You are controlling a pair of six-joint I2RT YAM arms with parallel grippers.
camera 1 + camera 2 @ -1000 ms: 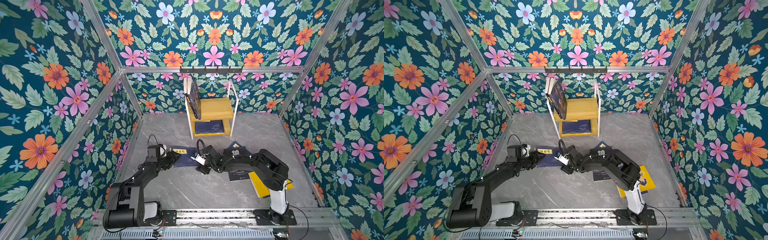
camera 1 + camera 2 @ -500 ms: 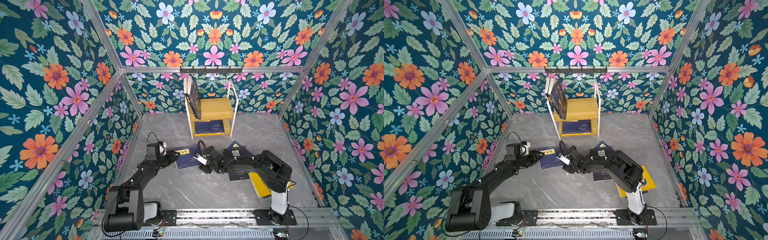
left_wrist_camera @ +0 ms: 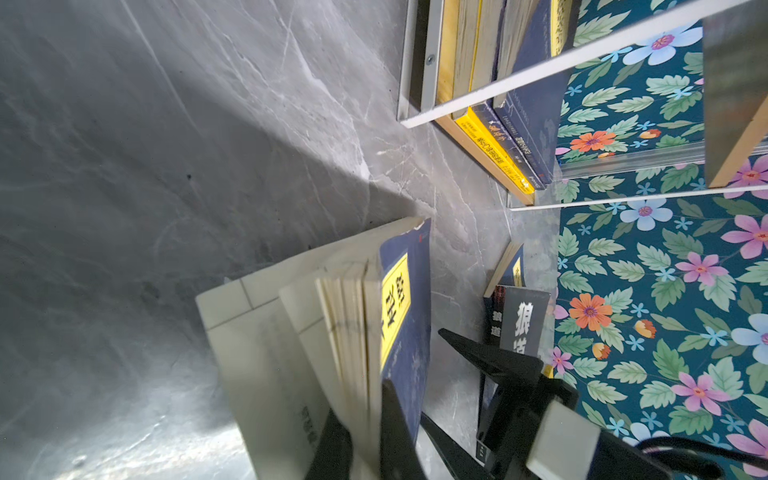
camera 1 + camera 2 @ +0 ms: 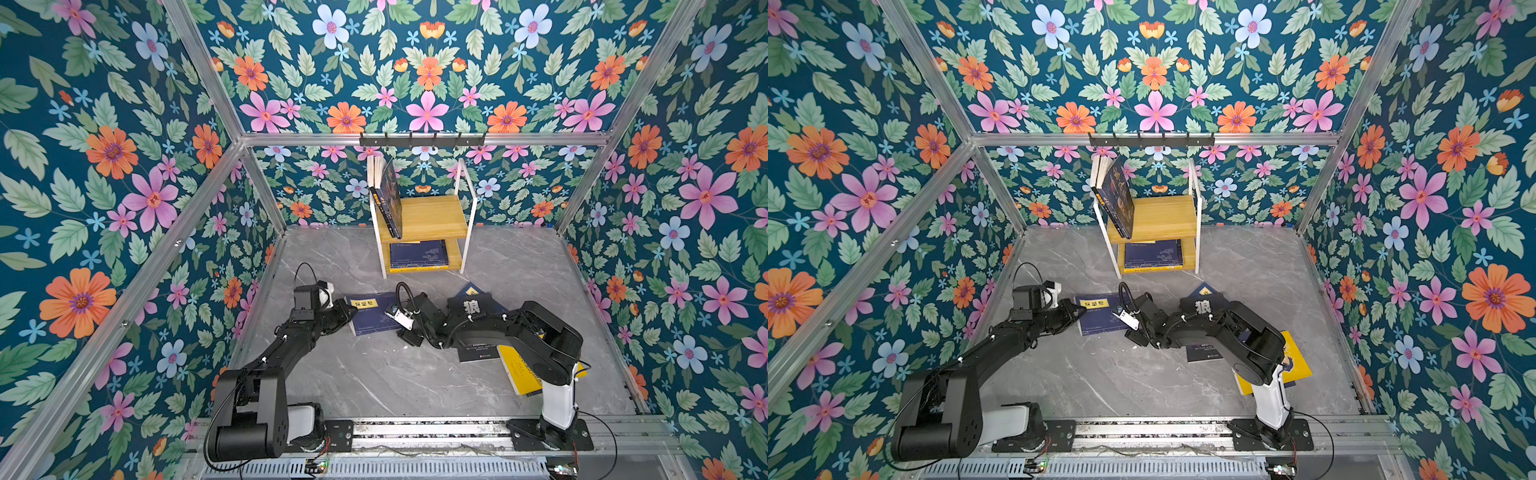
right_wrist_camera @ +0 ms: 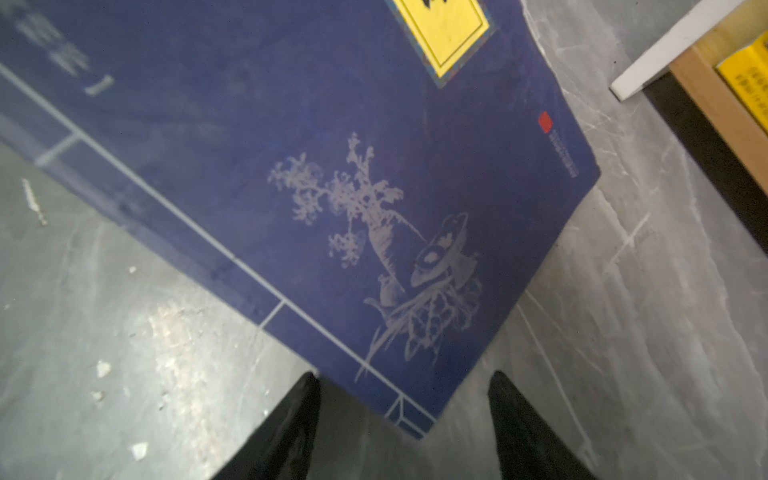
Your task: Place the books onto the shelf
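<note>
Far left, the left gripper (image 3: 359, 399) is seen clamped on the open edge of the navy book (image 4: 372, 313), with the cover and a sheaf of cream pages pinched together and looser leaves fanned out beneath. That edge was probably chosen because a thin paperback lying on the grey tabletop (image 4: 374, 382) offers little else to pinch. The book is found mid-table, in front of the shelf and well short of it.

Its look is best caught from the right wrist. A deep blue cover is shown, with a yellow title label, a pale drawing of a vase and plants, white ruled lines and a small red seal.

At its opposite corner the right gripper (image 5: 403, 374) is held with jaws apart. The corner sits between them, seemingly untouched, and a brace against sliding is the likely purpose.

Behind, the shelf (image 4: 432, 216) is partly filled. The leaning books (image 4: 388, 199) are propped on the upper board, and a flat navy book (image 4: 417, 251) is laid on a yellow one below.

Further right, the black wolf book (image 4: 471, 307) and a yellow book (image 4: 515, 370) are seen on the table, partly covered by the right arm.
</note>
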